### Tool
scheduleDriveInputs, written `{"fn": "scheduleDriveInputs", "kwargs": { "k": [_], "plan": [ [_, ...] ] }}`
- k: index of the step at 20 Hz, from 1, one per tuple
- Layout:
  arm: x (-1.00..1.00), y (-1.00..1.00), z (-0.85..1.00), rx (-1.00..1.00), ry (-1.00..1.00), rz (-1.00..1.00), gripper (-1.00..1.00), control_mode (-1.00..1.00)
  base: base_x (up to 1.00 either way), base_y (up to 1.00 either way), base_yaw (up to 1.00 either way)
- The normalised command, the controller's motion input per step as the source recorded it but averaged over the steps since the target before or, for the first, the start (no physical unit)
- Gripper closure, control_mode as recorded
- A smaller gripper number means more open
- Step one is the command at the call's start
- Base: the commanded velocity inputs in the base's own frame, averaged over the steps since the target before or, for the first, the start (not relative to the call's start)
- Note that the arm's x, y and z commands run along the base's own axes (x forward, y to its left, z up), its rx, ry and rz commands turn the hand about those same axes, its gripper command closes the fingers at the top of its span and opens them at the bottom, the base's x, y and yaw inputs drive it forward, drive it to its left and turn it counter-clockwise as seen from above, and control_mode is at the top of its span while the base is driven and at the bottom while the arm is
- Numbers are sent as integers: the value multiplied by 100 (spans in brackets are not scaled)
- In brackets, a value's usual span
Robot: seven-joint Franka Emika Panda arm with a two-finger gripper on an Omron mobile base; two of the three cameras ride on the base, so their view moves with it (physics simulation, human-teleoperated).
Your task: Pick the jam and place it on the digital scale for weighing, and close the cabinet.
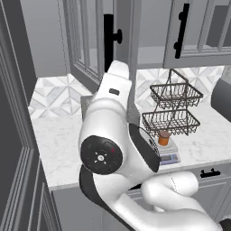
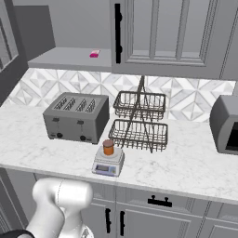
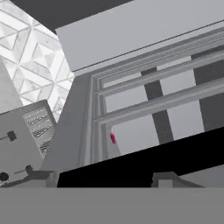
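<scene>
Jam (image 2: 108, 147) already stands upright on the round plate of the digital scale (image 2: 106, 168), well below the gripper (image 3: 101, 179) and off to its right, down on the desk (image 2: 186, 162) just in front of the two-tier wire basket (image 2: 139, 121). By that reading the weighing half of the task is done and the step in hand is the cabinet.

The cabinet's left door (image 1: 85, 49) hangs open, swung out toward the robot, and the arm is raised up to it. In the hand view the door's panelling (image 3: 144, 100) lies straight ahead of the gripper, very close, with the long black bar handle (image 3: 131, 168) running across right at the finger tips. The flat pink item (image 3: 113, 138) sits on the shelf beyond the gripper, past the door.

Whether the gripper is clenched on the bar or loose about it I cannot tell — the bar is at the tips, but the contact itself is not clear.

The next move, as I judge it, calls for a sure hold or a firm push on that door, then a sweep along the door's arc toward the cabinet face until it sits flush — following the hinge, not a straight line, so the handle does not slip away. The toaster (image 2: 76, 116) below is well apart from that path.
</scene>
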Motion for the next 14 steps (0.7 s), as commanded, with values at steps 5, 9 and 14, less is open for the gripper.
{"fn": "scheduleDriveInputs", "kwargs": {
  "k": [5, 9, 14],
  "plan": [
    [82, -99, -7, 24, 0, 0, -100, -100, 0, 0, 0],
    [92, -85, -12, 22, 0, 0, -100, -100, 0, 0, 0],
    [100, -69, -2, 19, 0, 0, -100, -100, 0, 0, 0]
  ]
}}
